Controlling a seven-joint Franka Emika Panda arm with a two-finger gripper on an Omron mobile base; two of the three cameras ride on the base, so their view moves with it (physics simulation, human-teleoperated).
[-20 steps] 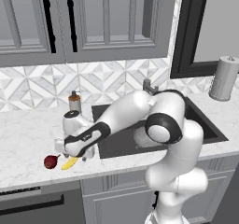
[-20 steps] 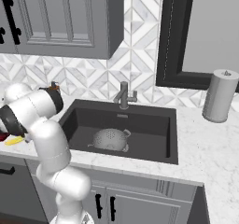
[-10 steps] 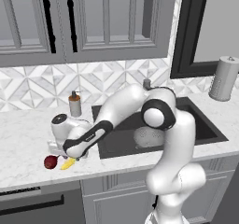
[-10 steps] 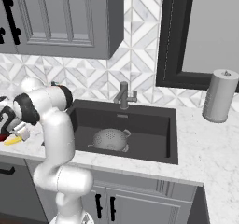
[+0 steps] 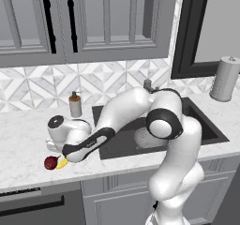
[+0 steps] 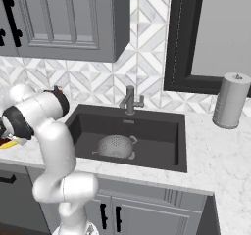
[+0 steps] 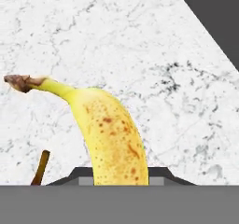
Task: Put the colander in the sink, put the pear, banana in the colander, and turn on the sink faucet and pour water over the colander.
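Gripper (image 5: 64, 159) low over the banana (image 7: 112, 139), fingertips flanking it at 6 o'clock of the hand view; whether clamped or merely narrowed cannot be told.

Lying on marble counter (image 5: 23, 139), pear (image 5: 50, 162) touching at its 9 o'clock. Colander (image 6: 116, 146) tipped over in the sink (image 6: 162, 131), faucet (image 6: 130, 100) at 12 o'clock.

White arm (image 5: 136, 111) stretched low leftward, fingers hidden.
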